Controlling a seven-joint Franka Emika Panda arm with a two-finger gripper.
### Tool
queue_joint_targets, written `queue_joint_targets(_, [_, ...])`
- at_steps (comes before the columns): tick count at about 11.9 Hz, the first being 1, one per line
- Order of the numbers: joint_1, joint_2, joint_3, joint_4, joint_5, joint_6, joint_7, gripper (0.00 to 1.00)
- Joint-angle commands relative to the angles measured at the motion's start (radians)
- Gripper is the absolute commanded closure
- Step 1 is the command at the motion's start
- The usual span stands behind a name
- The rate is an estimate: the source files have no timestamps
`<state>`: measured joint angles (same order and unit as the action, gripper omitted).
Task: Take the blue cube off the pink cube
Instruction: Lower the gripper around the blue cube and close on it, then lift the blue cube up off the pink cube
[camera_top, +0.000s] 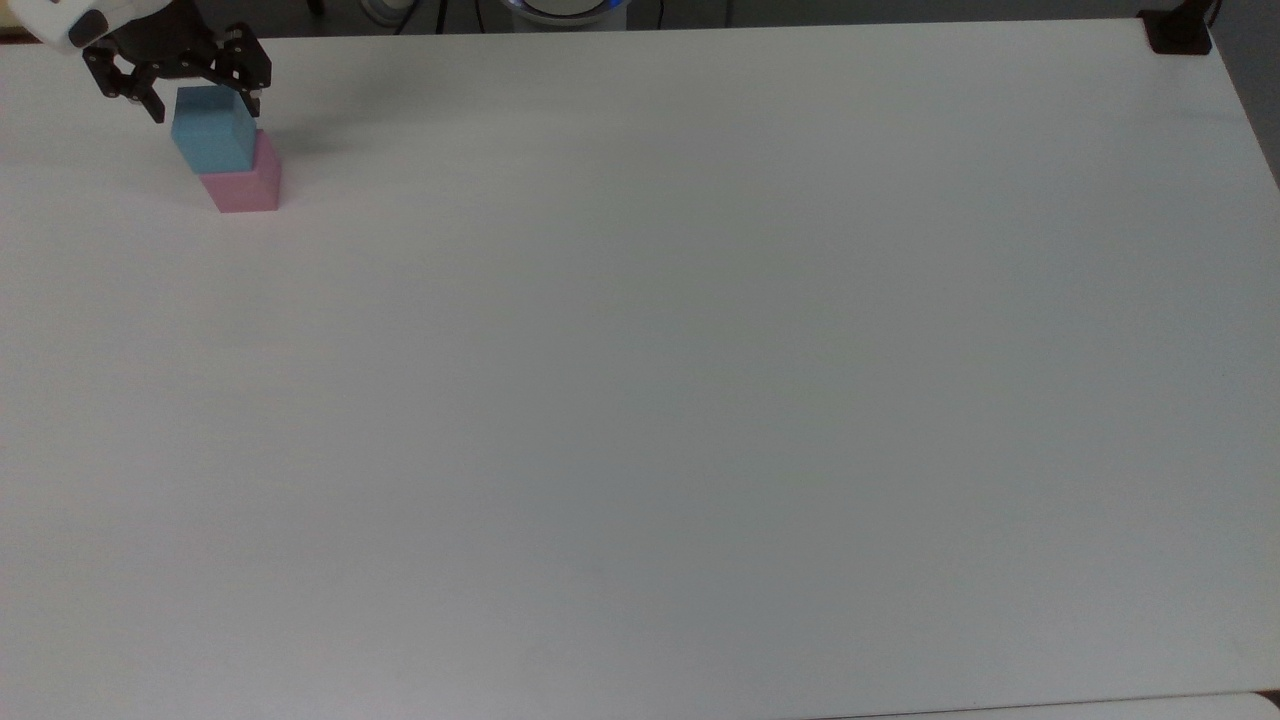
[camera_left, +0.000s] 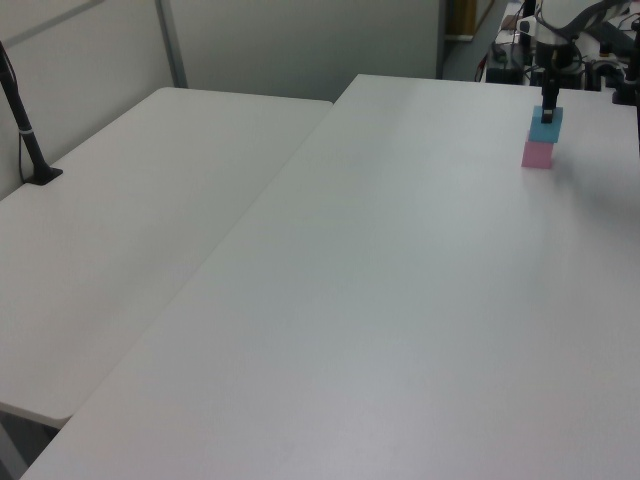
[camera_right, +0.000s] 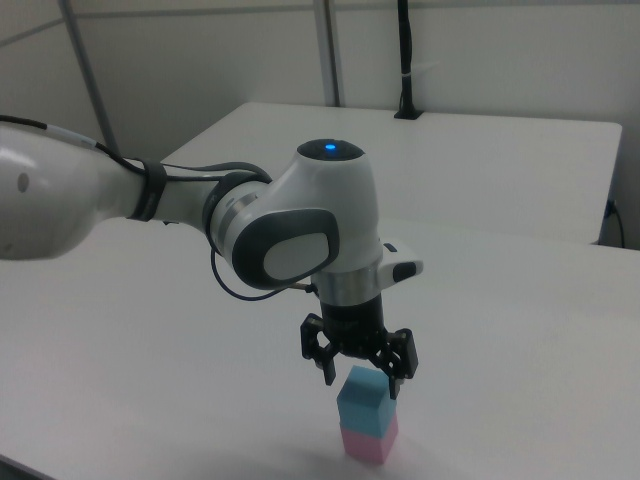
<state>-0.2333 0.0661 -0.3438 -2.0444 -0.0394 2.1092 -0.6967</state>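
Top view, upper left of the frame: the blue cube (camera_top: 212, 132) sits stacked on the pink cube (camera_top: 243, 182) on the white table (camera_top: 700, 350). The gripper (camera_top: 203, 105) hangs over the stack, fingers spread wide, straddling the blue cube's upper edges without clamping it. Right view shows the same stack at bottom centre, below the arm (camera_right: 300, 235).

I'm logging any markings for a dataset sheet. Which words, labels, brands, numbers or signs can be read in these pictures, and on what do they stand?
None can be read.
The blue cube and the pink cube have plain faces.
The white table bears no print.
The pincer and the arm's white shell show no lettering, just a blue light on top.
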Motion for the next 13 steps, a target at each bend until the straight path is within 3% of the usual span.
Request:
queue_joint_targets(1, [0.002, -0.02, -0.004, -0.037, 0.003, 0.034, -0.009, 0.47])
queue_joint_targets(2, [0.002, -0.023, -0.004, -0.036, 0.003, 0.026, -0.006, 0.68])
queue_joint_targets(4, [0.002, -0.023, -0.004, -0.028, 0.003, 0.023, -0.006, 0.81])
queue_joint_targets(7, [0.003, -0.019, -0.004, 0.073, 0.009, -0.052, -0.006, 0.81])
queue_joint_targets(9, [0.034, 0.042, 0.003, 0.169, 0.024, -0.06, 0.021, 0.81])
queue_joint_targets(11, [0.1, 0.134, 0.006, 0.287, 0.068, -0.063, 0.174, 0.81])
queue_joint_targets(13, [0.161, 0.194, 0.014, 0.34, 0.082, -0.064, 0.285, 0.81])
